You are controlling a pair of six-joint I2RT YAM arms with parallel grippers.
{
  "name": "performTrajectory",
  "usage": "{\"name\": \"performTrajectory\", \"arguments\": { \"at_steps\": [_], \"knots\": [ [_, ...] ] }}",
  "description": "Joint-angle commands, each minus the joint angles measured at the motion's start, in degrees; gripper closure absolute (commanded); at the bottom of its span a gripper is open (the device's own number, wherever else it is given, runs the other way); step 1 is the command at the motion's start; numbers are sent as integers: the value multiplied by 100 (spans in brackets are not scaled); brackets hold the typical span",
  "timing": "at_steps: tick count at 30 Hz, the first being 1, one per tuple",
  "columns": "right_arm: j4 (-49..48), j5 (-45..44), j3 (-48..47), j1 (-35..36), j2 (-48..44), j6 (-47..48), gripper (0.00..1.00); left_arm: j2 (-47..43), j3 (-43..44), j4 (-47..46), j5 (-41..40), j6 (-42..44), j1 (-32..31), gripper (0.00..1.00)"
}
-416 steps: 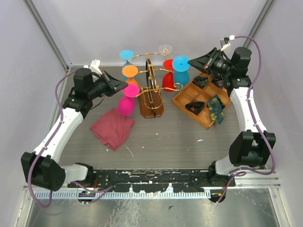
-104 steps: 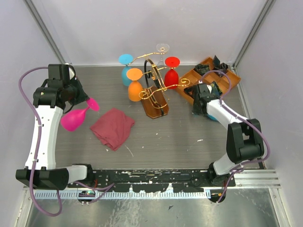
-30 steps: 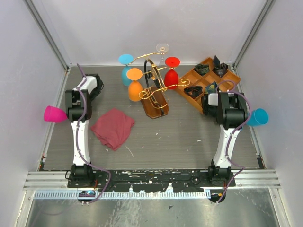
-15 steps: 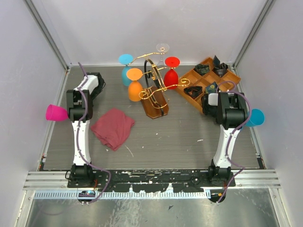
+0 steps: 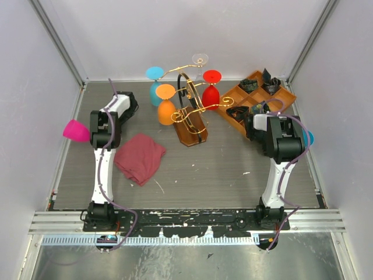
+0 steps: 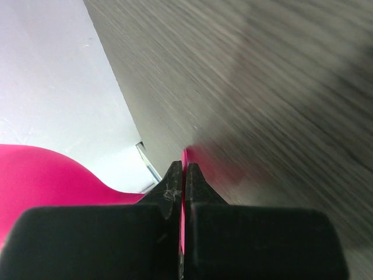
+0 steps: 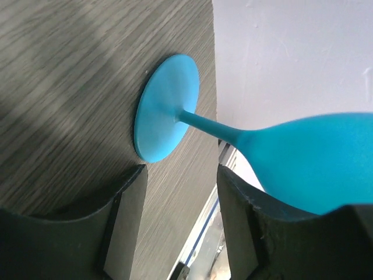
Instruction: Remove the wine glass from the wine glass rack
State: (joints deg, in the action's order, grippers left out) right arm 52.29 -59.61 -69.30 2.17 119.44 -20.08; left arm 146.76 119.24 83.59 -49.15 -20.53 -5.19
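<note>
L gripper [image 6: 183, 175] clenched on foot of pink wine glass [image 5: 76, 131]; pads seen pressed together in wrist view, pink bowl at lower left. Glass held off the wine glass rack [image 5: 187, 116], well apart from it, close to the L wall, above the table [image 5: 204, 169].

R gripper [image 7: 180, 172] released, fingers spread wide w/ nothing between the tips. Blue wine glass [image 7: 291, 157] seen just beyond them: foot down by table edge at the R wall, stem tilted, bowl beside the R finger; contact w/ finger can't be told.

Rack upright at mid-table. Four glasses hung on it: turquoise glass [image 5: 154, 87], orange glass [image 5: 166, 108], red glass [image 5: 210, 90], clear glass [image 5: 200, 59].

Maroon cloth [image 5: 139, 157] crumpled left of rack. Wooden tray [image 5: 284, 93] at far R.
</note>
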Motion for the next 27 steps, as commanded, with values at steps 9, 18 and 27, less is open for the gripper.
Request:
{"name": "performTrajectory", "arguments": {
  "at_steps": [9, 18, 27],
  "knots": [
    [-1301, 2735, 266, 80, -324, -55, 0, 217, -134, -430, 622, 0, -184, 100],
    [-1329, 2957, 194, 124, -692, -5, 0, 273, -135, -436, 667, -12, -193, 100],
    [-1424, 3366, 174, 134, -1397, 68, 0, 213, -182, -489, 907, 57, -182, 96]
  ]
}}
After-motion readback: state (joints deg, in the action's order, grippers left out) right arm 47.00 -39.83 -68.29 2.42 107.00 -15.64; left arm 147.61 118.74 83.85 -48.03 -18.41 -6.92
